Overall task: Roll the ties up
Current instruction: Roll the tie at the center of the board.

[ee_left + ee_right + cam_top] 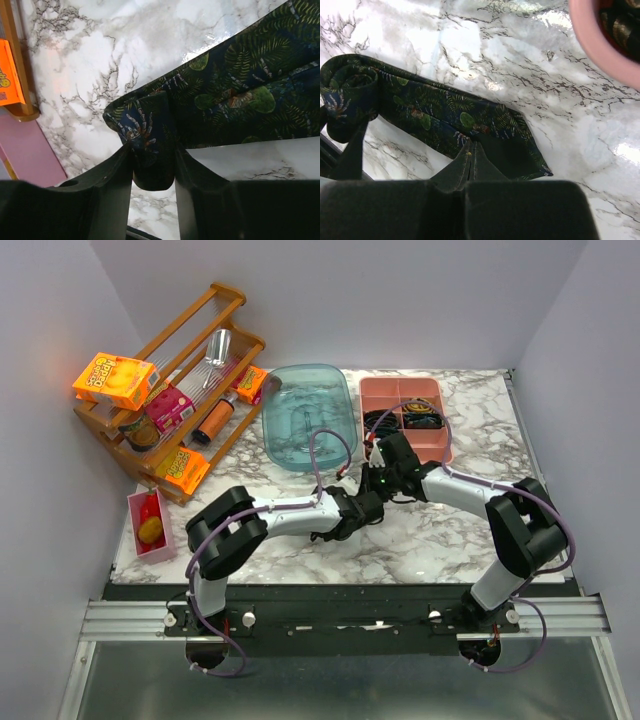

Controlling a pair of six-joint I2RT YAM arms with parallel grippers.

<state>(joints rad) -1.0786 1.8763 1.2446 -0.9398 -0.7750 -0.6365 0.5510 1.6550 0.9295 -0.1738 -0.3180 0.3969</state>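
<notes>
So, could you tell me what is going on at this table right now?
The two arms are rolling a dark leaf-patterned tie on the marble table. The left end effector has the rolled-up end between its fingers, while the shut right end effector rests on the flat stretch near the pointed tip. That stretch is not yet rolled.
</notes>
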